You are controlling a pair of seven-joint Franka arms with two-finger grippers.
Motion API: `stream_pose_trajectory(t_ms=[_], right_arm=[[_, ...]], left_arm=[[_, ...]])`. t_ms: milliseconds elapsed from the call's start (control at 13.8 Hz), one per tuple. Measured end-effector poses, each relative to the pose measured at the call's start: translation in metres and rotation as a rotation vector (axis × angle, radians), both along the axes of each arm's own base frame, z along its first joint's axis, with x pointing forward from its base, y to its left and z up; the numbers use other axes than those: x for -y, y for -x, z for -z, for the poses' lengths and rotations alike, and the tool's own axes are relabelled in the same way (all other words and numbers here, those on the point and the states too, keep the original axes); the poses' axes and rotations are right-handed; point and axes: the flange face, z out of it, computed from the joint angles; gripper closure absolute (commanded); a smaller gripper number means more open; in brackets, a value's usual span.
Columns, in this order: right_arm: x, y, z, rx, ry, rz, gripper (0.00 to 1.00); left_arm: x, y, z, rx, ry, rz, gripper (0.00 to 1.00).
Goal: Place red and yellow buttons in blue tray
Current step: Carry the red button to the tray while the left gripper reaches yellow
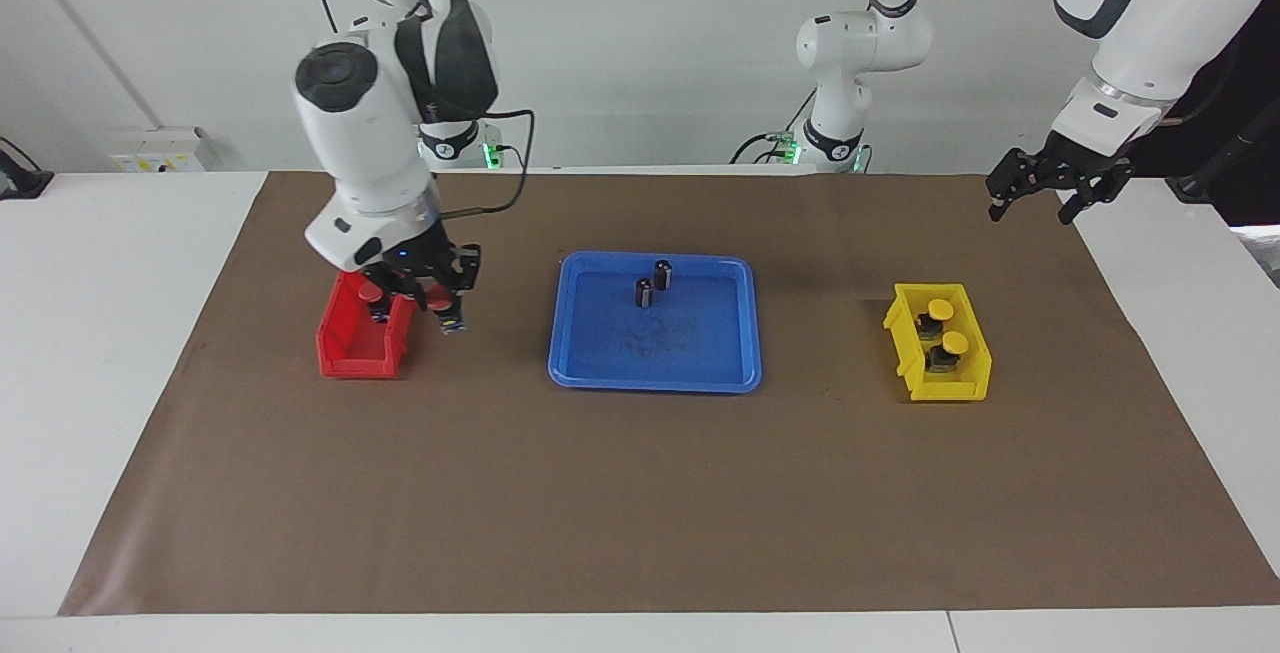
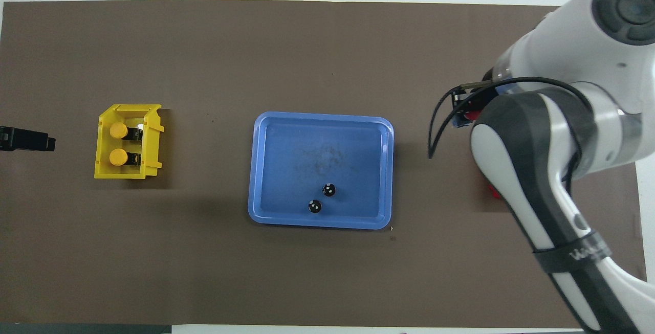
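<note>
My right gripper [image 1: 420,305] is raised over the edge of the small red bin [image 1: 352,353] that faces the blue tray [image 1: 655,378], shut on a red button [image 1: 437,304]. In the overhead view this button [image 2: 468,115] shows at the gripper [image 2: 463,114]. Another red cap [image 1: 372,290] shows by the hand over the bin; I cannot tell whether it is held. Two yellow buttons [image 1: 939,309] [image 1: 955,342] sit in the yellow bin [image 1: 940,388], also seen from overhead [image 2: 118,130] [image 2: 118,157]. My left gripper [image 1: 1040,198] waits open over the table's edge at the left arm's end.
Two dark capless cylinders [image 1: 662,274] [image 1: 644,292] stand in the blue tray [image 2: 320,117], in the part nearer to the robots. The right arm covers most of the red bin [image 2: 494,191] from overhead. The left gripper [image 2: 28,139] shows beside the yellow bin [image 2: 128,173].
</note>
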Motion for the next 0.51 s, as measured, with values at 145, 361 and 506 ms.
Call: stream_pose_trajectory(t_ms=[145, 361, 506], right_arm=[[-0.067, 0.007, 0.015, 0.006, 0.001, 0.043, 0.9], [-0.156, 0.016, 0.055, -0.003, 0.016, 0.081, 0.89], [-0.197, 0.019, 0.088, 0.012, 0.014, 0.105, 0.89]], left_arm=[[0.0, 0.0, 0.0, 0.0, 0.0, 0.0, 0.0], [0.0, -0.001, -0.001, 0.005, 0.0, -0.007, 0.0], [-0.001, -0.002, -0.001, 0.017, 0.001, -0.036, 0.0]])
